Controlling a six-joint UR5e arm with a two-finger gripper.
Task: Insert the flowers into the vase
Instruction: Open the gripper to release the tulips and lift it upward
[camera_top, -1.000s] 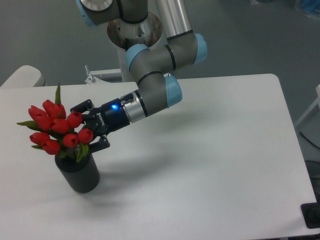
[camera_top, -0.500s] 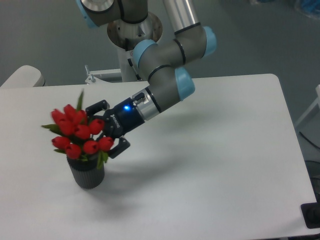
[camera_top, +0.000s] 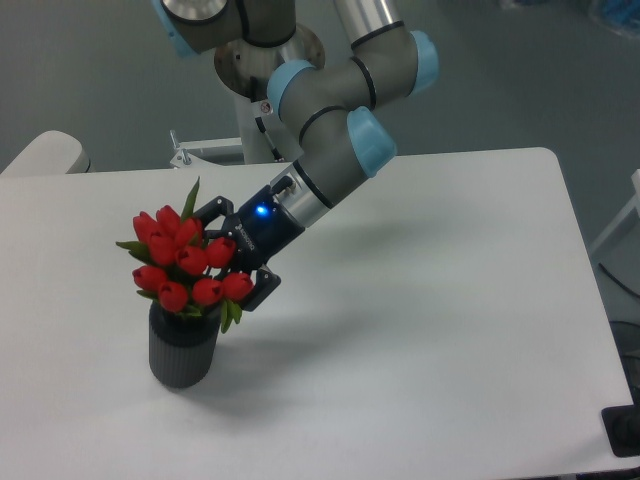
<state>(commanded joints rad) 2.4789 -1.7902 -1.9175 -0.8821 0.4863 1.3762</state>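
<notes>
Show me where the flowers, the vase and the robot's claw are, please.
flowers (camera_top: 186, 262), fixed camera, on a red bud mid-bunch.
vase (camera_top: 183, 350), fixed camera, on its ribbed side.
gripper (camera_top: 232, 252), fixed camera, between the fingertips.

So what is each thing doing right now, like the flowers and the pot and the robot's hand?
Flowers: bunched together, stems down in the mouth of the vase, heads sticking out above the rim.
Vase: standing upright on the table, holding the flowers.
Tool: right beside the flower heads, fingers spread on either side of the bunch; whether they touch it cannot be told.
Table: white, with the vase standing on it.
</notes>
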